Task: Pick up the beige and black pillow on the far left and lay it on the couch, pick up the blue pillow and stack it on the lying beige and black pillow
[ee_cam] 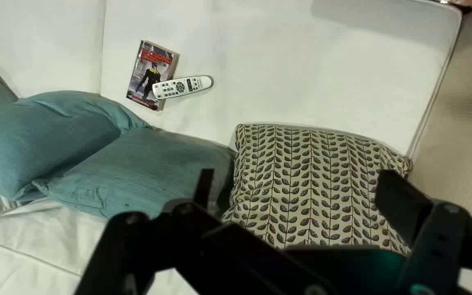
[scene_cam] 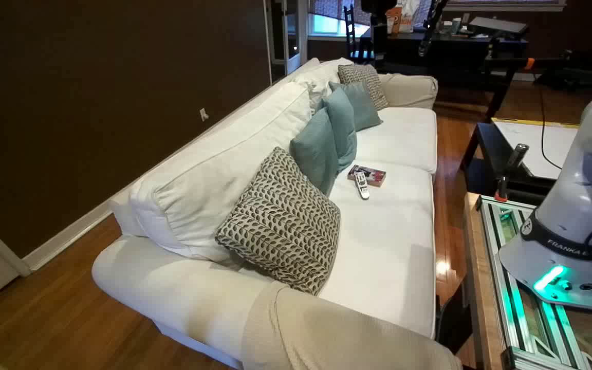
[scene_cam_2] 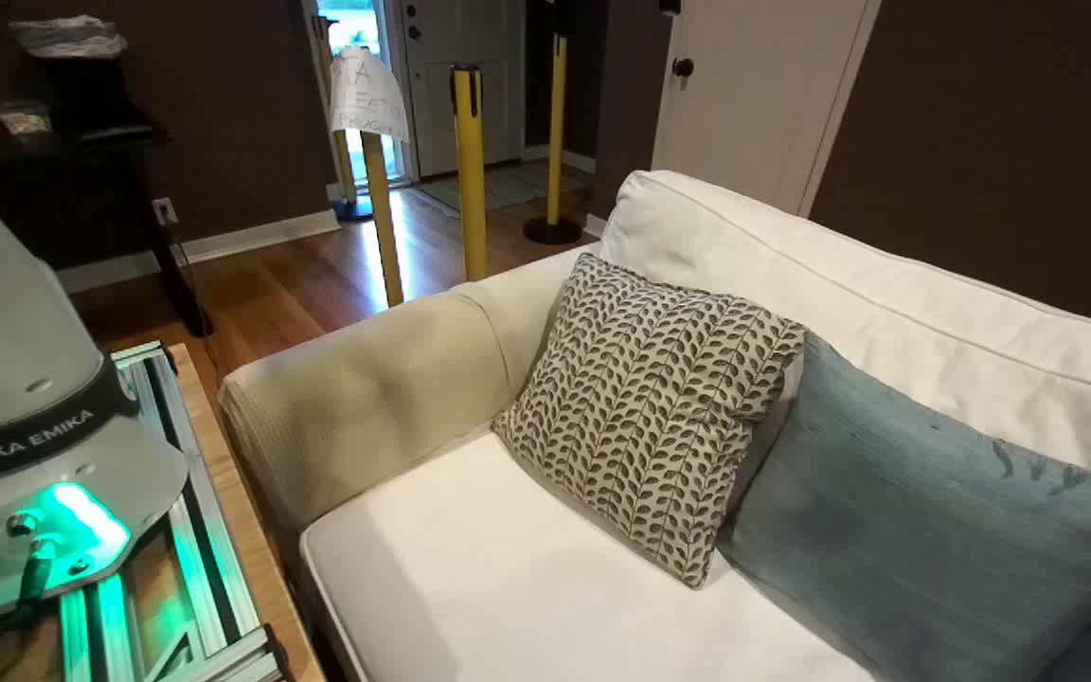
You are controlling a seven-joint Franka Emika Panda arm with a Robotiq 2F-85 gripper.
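The beige and black pillow [scene_cam: 285, 226] has a leaf pattern and leans tilted against the back cushion by the near arm of the white couch [scene_cam: 378, 246]. It also shows in an exterior view [scene_cam_2: 650, 407] and in the wrist view [ee_cam: 314, 168]. A blue pillow [scene_cam: 316, 151] leans right beside it, also seen in an exterior view [scene_cam_2: 934, 530] and the wrist view [ee_cam: 137, 164]. Two more blue pillows [scene_cam: 342, 126] [scene_cam: 365, 105] stand farther along. In the wrist view my gripper [ee_cam: 301, 190] is open and empty, fingers apart, with the patterned pillow framed between them; contact cannot be told.
A book [ee_cam: 148, 69] with a white remote [ee_cam: 182, 87] partly on it lies on the seat. Another patterned pillow [scene_cam: 360, 74] leans at the couch's far end. The couch arm [scene_cam_2: 375, 426] borders the pillow. The robot's base stands on a bench [scene_cam: 473, 257] along the couch front.
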